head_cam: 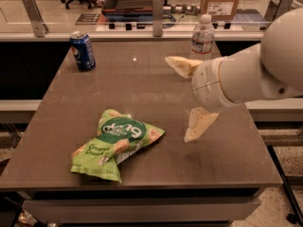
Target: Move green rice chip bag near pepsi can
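The green rice chip bag (116,143) lies crumpled on the front left part of the brown table (142,86). The pepsi can (83,51) stands upright at the table's far left corner, well apart from the bag. My gripper (176,100) hangs over the table's middle right, to the right of the bag and not touching it. It is open and empty, with one pale finger (182,66) pointing left and the other finger (199,124) pointing down toward the table.
A clear plastic water bottle (202,37) stands at the far right of the table, just behind my arm (251,74). A glass barrier with metal posts (158,8) runs behind the table. The floor drops away on the right.
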Controlling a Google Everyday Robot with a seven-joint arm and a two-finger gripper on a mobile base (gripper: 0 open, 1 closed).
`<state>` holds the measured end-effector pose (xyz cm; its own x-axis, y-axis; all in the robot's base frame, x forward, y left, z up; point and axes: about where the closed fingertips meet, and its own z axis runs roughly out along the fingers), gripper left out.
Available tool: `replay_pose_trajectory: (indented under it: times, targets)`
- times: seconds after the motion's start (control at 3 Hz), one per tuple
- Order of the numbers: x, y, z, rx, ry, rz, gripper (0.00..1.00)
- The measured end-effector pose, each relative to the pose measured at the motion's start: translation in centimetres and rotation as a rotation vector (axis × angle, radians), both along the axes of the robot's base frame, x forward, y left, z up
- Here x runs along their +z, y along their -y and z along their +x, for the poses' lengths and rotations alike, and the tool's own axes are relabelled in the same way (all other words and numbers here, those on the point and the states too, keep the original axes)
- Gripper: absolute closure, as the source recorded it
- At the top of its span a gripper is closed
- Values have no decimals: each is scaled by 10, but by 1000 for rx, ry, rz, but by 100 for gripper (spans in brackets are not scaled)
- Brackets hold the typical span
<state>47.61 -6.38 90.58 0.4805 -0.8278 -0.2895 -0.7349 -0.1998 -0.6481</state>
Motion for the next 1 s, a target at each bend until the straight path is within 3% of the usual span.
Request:
replay_pose_trajectory:
  times: [0.33,0.67,1.0]
  targets:
    - [-4,-34,4,111,36,26,0]
    - [13,-65,1,224,39,1,0]
    - [30,-99,-6,347,-27,-59,0]
